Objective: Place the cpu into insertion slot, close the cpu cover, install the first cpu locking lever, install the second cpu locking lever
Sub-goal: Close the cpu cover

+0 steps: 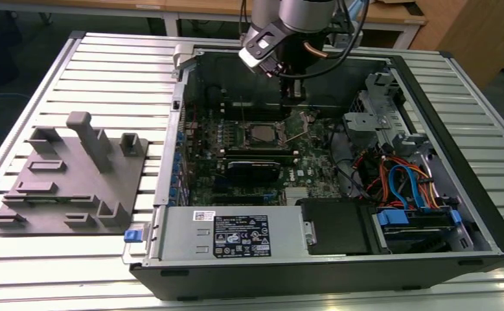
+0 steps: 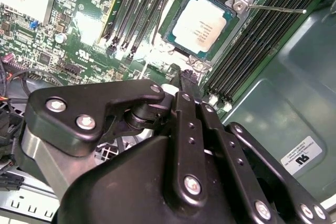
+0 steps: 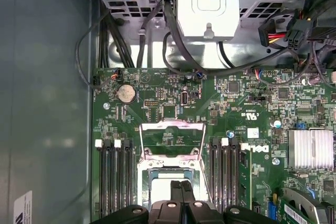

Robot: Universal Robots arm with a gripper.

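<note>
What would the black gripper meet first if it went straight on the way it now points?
Probably the silvery frame of the cpu cover, swung open beside the small square insertion slot; depth is unclear.

Robotics lab or workshop: a slatted aluminium bench [image 1: 105, 58] carries an open desktop computer case [image 1: 339, 275] and a grey fixture plate [image 1: 62, 194]; wooden desks [image 1: 390, 16] stand behind.

I see the slot [image 1: 259, 134] just above the middle of the exterior view, a dark square with a silvery rim. In the second wrist view the cpu [image 2: 202, 23], a flat square with a pale silver face, lies flat inside it. In the first wrist view the cover [image 3: 170, 126], a thin silvery frame with a square window, stands swung open off the slot. One lever [image 2: 275, 9], a thin metal rod, juts away from a slot corner, not hooked down.
</note>
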